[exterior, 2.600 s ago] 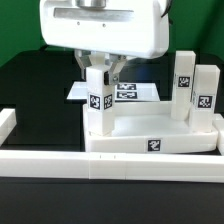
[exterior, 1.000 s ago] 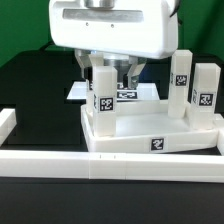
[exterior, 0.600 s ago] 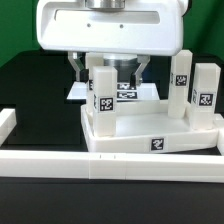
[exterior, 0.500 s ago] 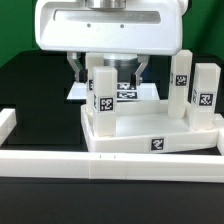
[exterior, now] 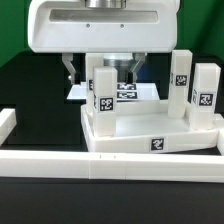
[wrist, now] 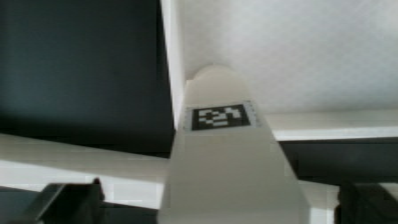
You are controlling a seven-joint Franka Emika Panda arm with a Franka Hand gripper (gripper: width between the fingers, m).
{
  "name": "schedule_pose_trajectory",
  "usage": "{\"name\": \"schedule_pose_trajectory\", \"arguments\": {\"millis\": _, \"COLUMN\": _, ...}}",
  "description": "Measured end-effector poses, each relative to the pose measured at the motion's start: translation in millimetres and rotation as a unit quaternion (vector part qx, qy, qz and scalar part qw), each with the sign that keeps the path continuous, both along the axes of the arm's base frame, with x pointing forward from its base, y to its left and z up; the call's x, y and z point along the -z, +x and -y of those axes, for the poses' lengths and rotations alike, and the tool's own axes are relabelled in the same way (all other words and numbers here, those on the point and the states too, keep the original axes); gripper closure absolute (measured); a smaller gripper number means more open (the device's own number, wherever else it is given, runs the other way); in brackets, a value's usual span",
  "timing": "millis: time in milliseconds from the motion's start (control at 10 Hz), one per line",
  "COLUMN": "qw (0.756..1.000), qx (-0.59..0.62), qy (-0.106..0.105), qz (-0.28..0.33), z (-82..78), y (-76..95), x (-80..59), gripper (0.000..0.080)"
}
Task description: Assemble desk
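The white tray-like tabletop (exterior: 150, 138) lies upside down behind the border wall. One tagged white leg (exterior: 101, 98) stands upright on its corner nearest the exterior view's left. Two more legs (exterior: 181, 80) (exterior: 205, 92) stand at its corners on the exterior view's right. My gripper (exterior: 104, 70) is open above the first leg. Its fingers (exterior: 70, 69) straddle the leg's top, clear of it on both sides. In the wrist view the leg (wrist: 224, 160) and its tag run up the middle, and the dark fingertips (wrist: 64, 204) stand apart at either side of the gripper (wrist: 222, 206). A fourth leg stands behind the first.
The long low white border wall (exterior: 90, 165) runs across the front, with a raised end at the exterior view's left (exterior: 7, 122). The marker board (exterior: 127, 92) lies flat on the black table behind the tabletop.
The gripper was shut on the upright leg. It has let go and opened wide. The leg stays standing on the tabletop.
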State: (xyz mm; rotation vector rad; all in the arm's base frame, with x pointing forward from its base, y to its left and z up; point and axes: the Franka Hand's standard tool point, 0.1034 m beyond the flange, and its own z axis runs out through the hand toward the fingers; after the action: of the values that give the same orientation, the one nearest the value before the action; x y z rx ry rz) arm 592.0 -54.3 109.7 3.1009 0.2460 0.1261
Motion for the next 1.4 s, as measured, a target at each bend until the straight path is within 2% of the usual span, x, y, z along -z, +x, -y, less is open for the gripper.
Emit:
{"name": "schedule_pose_trajectory", "arguments": {"millis": 200, "qw": 1.0, "qx": -0.006, "qy": -0.001, "qz": 0.0, "z": 0.7, "y": 0.0, "x": 0.0, "gripper": 0.0411}}
{"name": "schedule_pose_trajectory", "arguments": {"millis": 300, "qw": 1.0, "qx": -0.006, "qy": -0.001, "qz": 0.0, "z": 0.8, "y": 0.0, "x": -0.1, "gripper": 0.0511}}
{"name": "schedule_pose_trajectory", "arguments": {"millis": 600, "qw": 1.0, "qx": 0.008, "qy": 0.001, "qz": 0.0, "z": 1.2, "y": -0.1, "x": 0.0, "gripper": 0.0511}}
{"name": "schedule_pose_trajectory", "arguments": {"millis": 900, "qw": 0.993, "qx": 0.115, "qy": 0.01, "qz": 0.002, "z": 1.6, "y": 0.0, "x": -0.2, "gripper": 0.0511}}
{"name": "schedule_pose_trajectory", "arguments": {"millis": 1100, "qw": 0.975, "qx": 0.222, "qy": 0.02, "qz": 0.003, "z": 2.8, "y": -0.4, "x": -0.3, "gripper": 0.0511}}
{"name": "schedule_pose_trajectory", "arguments": {"millis": 1400, "qw": 0.924, "qx": 0.381, "qy": 0.036, "qz": 0.005, "z": 1.4, "y": -1.3, "x": 1.7, "gripper": 0.0509}}
